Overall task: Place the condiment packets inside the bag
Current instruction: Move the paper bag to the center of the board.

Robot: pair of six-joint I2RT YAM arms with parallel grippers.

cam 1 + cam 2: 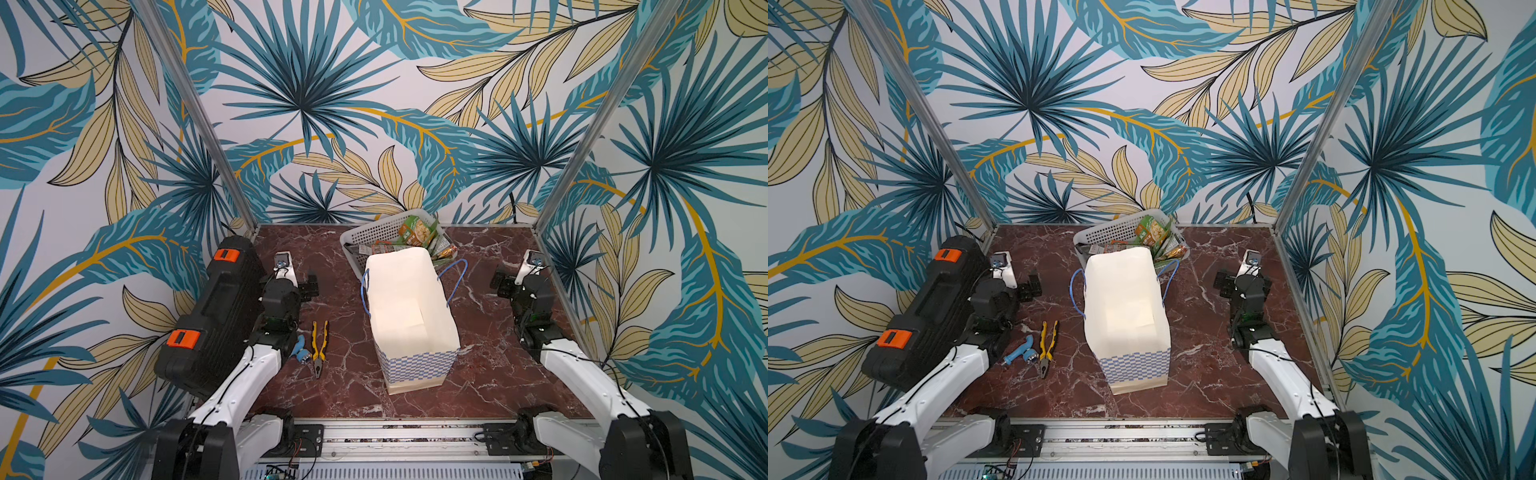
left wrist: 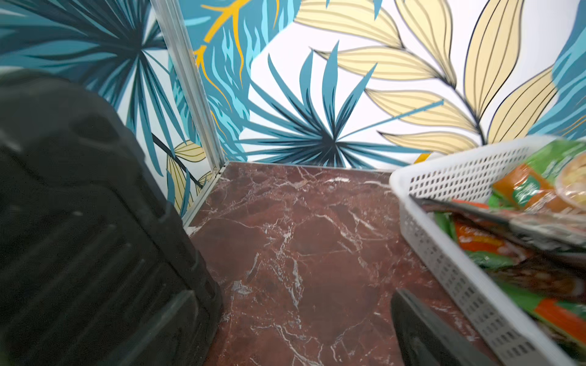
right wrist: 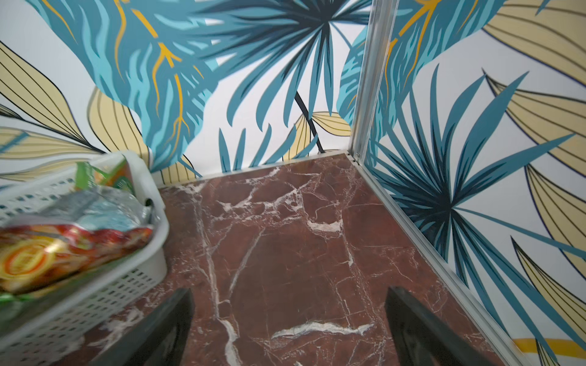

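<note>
Several green and orange condiment packets (image 1: 417, 232) (image 1: 1152, 232) lie piled in a basket at the back, and show in the left wrist view (image 2: 523, 190) and the right wrist view (image 3: 63, 240). The bag (image 1: 409, 307) (image 1: 1125, 307) stands upright and open at mid-table just in front of them, its white inside bare. My left gripper (image 1: 309, 286) (image 1: 1030, 286) (image 2: 291, 332) rests open to the bag's left. To the bag's right my right gripper (image 1: 500, 282) (image 1: 1223, 282) (image 3: 290, 301) is open over bare marble. Neither holds anything.
The grey perforated basket (image 1: 361, 237) (image 2: 444, 253) (image 3: 126, 285) touches the bag's far side. A black tool case (image 1: 212, 316) (image 2: 79, 237) with orange latches lies along the left wall beside my left arm. Yellow-handled pliers (image 1: 319, 347) and a small blue object (image 1: 300, 351) lie left of the bag.
</note>
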